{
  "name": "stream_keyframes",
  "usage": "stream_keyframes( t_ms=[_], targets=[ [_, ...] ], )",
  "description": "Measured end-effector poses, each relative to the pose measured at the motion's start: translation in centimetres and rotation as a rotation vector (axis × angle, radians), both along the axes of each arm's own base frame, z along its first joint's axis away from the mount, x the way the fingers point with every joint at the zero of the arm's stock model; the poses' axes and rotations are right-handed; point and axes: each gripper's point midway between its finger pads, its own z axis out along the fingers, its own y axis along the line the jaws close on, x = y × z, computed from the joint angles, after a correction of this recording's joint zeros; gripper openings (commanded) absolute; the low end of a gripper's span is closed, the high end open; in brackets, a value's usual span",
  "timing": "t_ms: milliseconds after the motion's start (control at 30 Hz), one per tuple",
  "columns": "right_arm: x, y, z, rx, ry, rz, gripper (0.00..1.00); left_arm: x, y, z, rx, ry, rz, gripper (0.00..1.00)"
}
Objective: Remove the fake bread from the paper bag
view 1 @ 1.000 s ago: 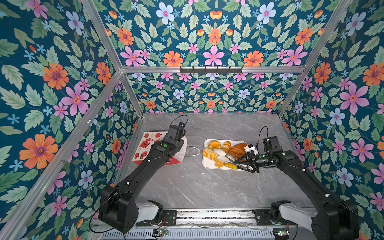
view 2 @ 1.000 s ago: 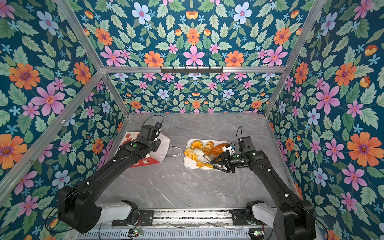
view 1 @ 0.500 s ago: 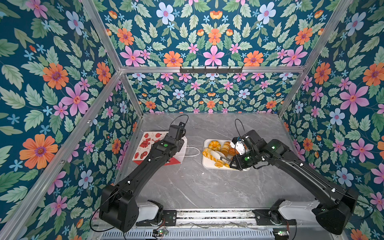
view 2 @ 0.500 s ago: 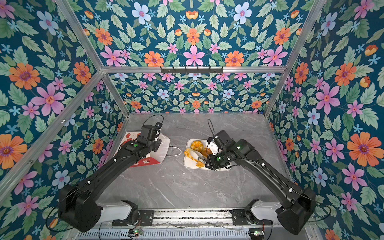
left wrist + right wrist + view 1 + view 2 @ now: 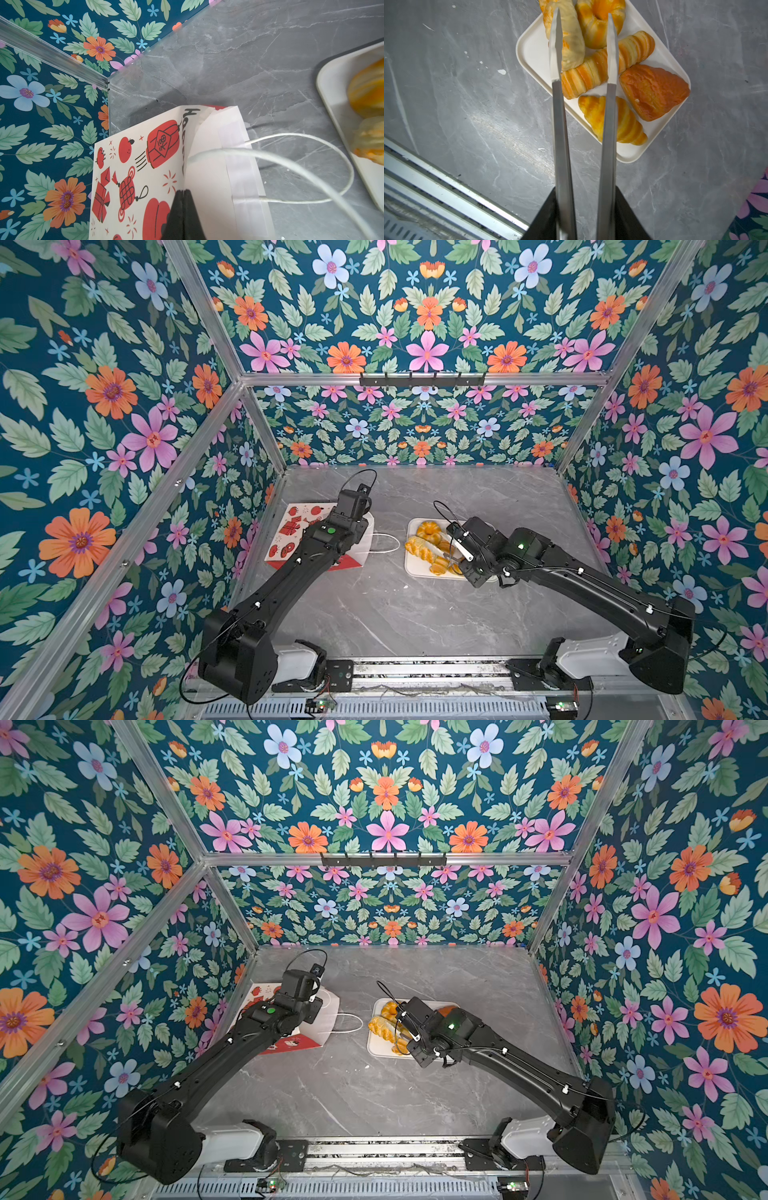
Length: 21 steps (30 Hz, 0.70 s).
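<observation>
In both top views one paper bag (image 5: 297, 531) lies on its side on the desk (image 5: 395, 614) beneath the left end effector (image 5: 357, 526). One white tray (image 5: 412, 570) sits beneath the right end effector (image 5: 455, 553). The bread (image 5: 428, 529) is on that tray, partly hidden by the wrist, so it cannot be counted here. Compared with a second ago, the right end effector has swung toward the bag's side, from beside the tray to over it. The bag and the left end effector have not shifted.

In the left wrist view, the left end effector is pinched shut on the bag's upper rim, where printed paper meets white lining. Two cord handles (image 5: 228, 151) loop out beyond it. Black script starts "Ha"; I cannot read the rest, nor the character on the red lantern.

In the right wrist view, the right end effector clamps one pair of tongs (image 5: 609, 124), blades narrowly apart. Their tips are over the twisted roll (image 5: 573, 41) and the ring (image 5: 591, 31). With the long croissant (image 5: 587, 76), the small croissant (image 5: 629, 126) and the triangle (image 5: 652, 91), five pieces can be counted.
</observation>
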Motion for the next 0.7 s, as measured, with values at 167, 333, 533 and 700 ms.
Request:
stream_keyframes(
  t_ms=[167,333,533,700],
  targets=[
    [0.0,0.4,0.0,0.000,-0.011,0.027,0.40,0.0,0.0,0.0,0.000,0.000,0.000,0.00],
    [-0.4,0.8,-0.1,-0.005,-0.013,0.063,0.40,0.0,0.0,0.0,0.000,0.000,0.000,0.00],
    [-0.9,1.0,-1.1,-0.031,0.010,0.089,0.40,0.0,0.0,0.0,0.000,0.000,0.000,0.00],
    [-1.0,1.1,-1.7,-0.048,0.023,0.095,0.40,0.0,0.0,0.0,0.000,0.000,0.000,0.00]
  ],
)
